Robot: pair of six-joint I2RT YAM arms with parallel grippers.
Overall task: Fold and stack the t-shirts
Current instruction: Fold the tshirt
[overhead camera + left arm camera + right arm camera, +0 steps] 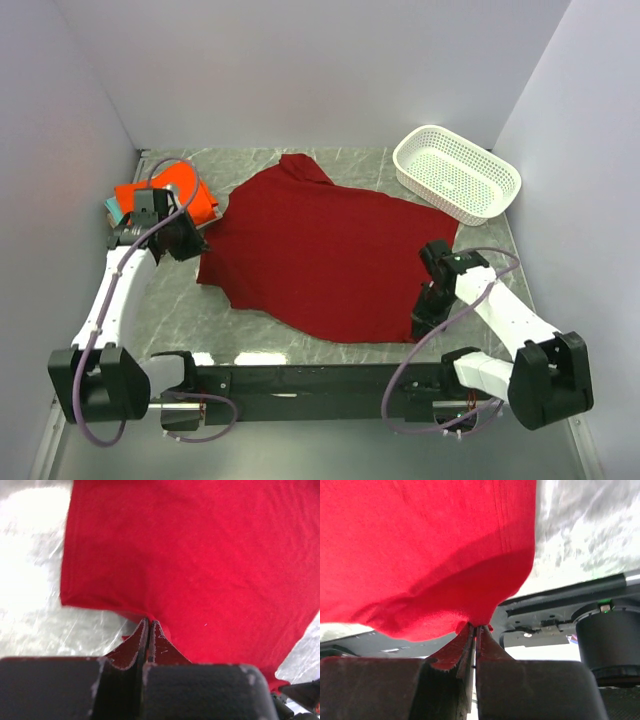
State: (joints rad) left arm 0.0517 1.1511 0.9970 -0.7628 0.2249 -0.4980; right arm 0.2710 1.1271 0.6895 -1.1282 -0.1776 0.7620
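- My left hand (149,622) is closed on the left edge of the red shirt (320,250). My right hand (475,626) is pinched shut on its near right corner. Both wrist views show cloth bunched between the tips.
- The red shirt lies spread over the middle of the table (200,320), rumpled and skewed, with one part poking toward the far side.
- The orange shirt (195,200) sits folded at the far left on a teal shirt (110,208), just beyond my left hand.
- As I read it, I'm at the spreading or first fold of the red shirt; nothing on it looks folded yet.
- To do this well, I'd lift both hands together and evenly, with the edge between them taut so the cloth doesn't sag or twist.
- I'd steer the left hand clear of the orange shirt so I don't drag that stack.
- Each grip looks thin, only a bit of hem. A sharp tug could slip it out, so I'd go slowly.
- The basket (430,130) stands at the far right, near the shirt's right edge, so I'd carry the cloth away from it.
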